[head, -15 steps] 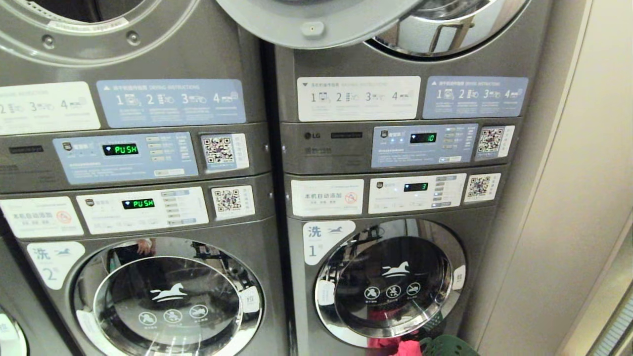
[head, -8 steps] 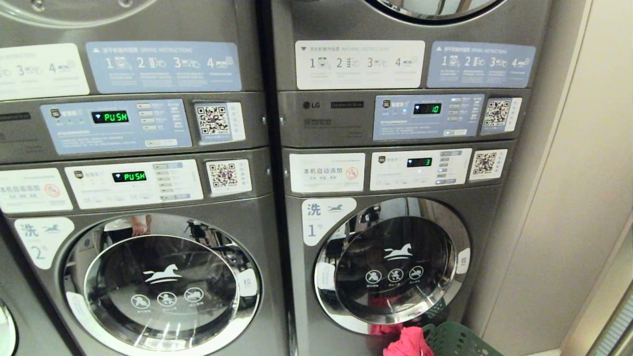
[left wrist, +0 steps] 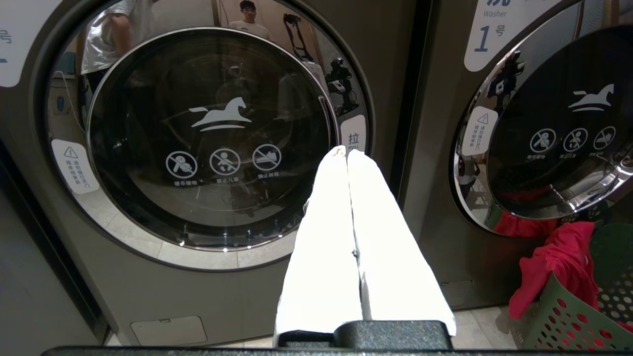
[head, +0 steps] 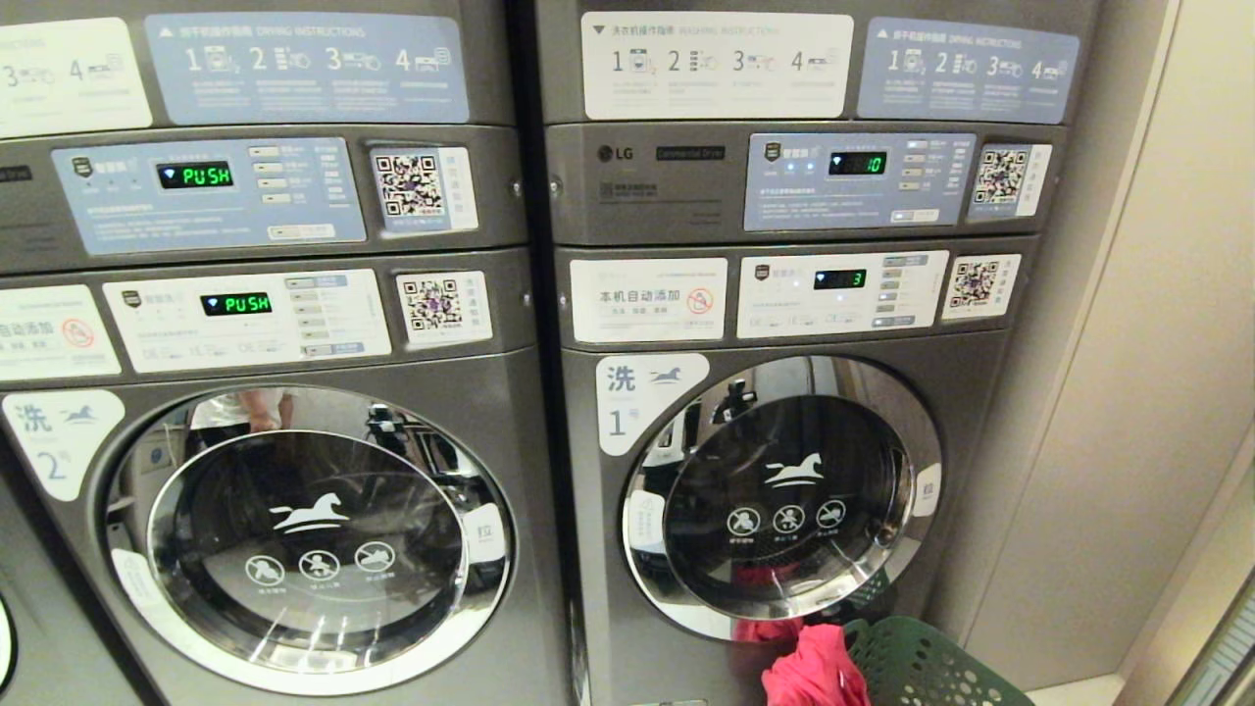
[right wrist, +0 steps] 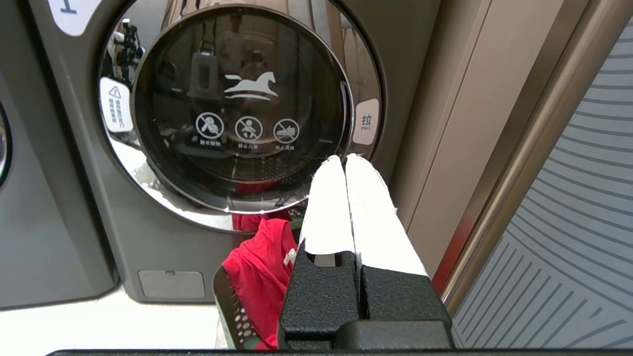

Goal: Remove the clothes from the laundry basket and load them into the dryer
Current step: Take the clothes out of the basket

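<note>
Two stacked machines are facing the robot, washer doors shut; a green basket is sitting on the floor at the right washer, near the wall, red clothes draping over its left rim; left gripper and right gripper are hanging clenched, grasping nothing, short of the doors.
</note>
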